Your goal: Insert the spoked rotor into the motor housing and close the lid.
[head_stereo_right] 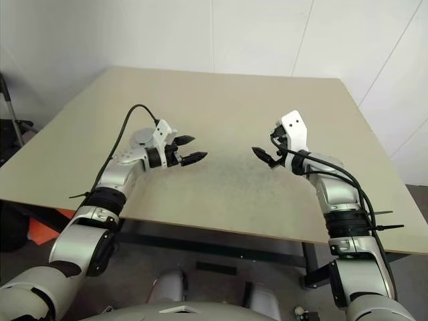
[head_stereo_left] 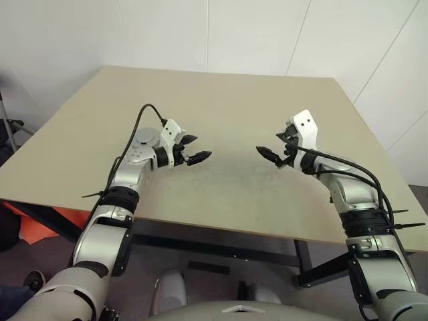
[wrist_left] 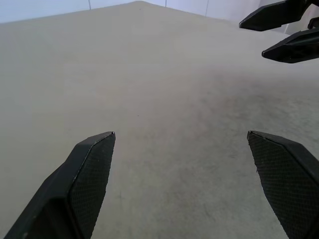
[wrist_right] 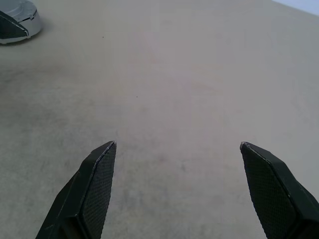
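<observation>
Now you see both grippers, left and right, with fingers spread apart, holding nothing, facing each other above the table.

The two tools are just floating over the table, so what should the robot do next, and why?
Probably wait, or look around for the parts. The left tool and the right tool hang open over the beige table, facing each other, with nothing between their fingers.
</observation>
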Robot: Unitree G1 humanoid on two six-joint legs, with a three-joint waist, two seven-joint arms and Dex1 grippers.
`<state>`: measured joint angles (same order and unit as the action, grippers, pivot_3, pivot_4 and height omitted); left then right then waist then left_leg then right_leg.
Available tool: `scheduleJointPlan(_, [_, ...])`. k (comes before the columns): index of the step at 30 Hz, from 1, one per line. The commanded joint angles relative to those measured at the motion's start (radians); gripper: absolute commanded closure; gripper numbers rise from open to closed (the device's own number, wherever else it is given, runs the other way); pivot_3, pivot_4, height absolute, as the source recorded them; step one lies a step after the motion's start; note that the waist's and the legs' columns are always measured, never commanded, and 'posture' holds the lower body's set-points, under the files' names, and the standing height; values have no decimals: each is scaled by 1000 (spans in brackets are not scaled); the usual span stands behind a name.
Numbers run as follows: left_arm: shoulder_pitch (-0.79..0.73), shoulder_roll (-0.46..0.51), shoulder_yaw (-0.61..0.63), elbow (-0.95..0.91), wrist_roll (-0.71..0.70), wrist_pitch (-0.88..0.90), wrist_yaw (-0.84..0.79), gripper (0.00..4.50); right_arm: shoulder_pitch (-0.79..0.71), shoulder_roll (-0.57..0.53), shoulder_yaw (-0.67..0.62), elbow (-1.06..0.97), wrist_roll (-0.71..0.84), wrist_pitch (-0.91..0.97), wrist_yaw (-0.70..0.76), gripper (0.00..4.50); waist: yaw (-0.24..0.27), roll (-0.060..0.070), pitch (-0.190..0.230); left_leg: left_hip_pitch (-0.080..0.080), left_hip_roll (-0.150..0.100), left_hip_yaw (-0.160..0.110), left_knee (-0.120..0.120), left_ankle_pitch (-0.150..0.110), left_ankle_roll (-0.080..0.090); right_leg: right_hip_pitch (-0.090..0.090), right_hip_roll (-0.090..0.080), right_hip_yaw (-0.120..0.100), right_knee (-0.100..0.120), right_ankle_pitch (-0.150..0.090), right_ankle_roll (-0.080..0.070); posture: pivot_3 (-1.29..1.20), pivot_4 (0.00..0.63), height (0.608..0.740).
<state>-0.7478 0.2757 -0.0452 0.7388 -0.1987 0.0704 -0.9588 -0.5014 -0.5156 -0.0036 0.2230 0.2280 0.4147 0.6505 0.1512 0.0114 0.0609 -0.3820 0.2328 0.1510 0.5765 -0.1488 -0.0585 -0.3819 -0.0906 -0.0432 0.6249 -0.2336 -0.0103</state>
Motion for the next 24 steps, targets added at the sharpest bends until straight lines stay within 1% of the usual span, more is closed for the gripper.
scheduleJointPlan(1, [-29, -1, 16, -14, -3, -25, 1, 19, -24, -5, -29, -6, -3, -26, -6, 0, 0, 0, 0, 0, 0, 0, 0, 0, 0, 0, 0, 0, 0, 0, 0, 0, 0, 740])
scheduleJointPlan(24, [-13, 22, 20, -58, 2, -5, 4, 19, -54, 38, -10, 23, -23, -48, 8, 0, -1, 0, 0, -1, 0, 1, -1, 0, 0, -1, 0, 1, 0, 0, 0, 0, 0, 740])
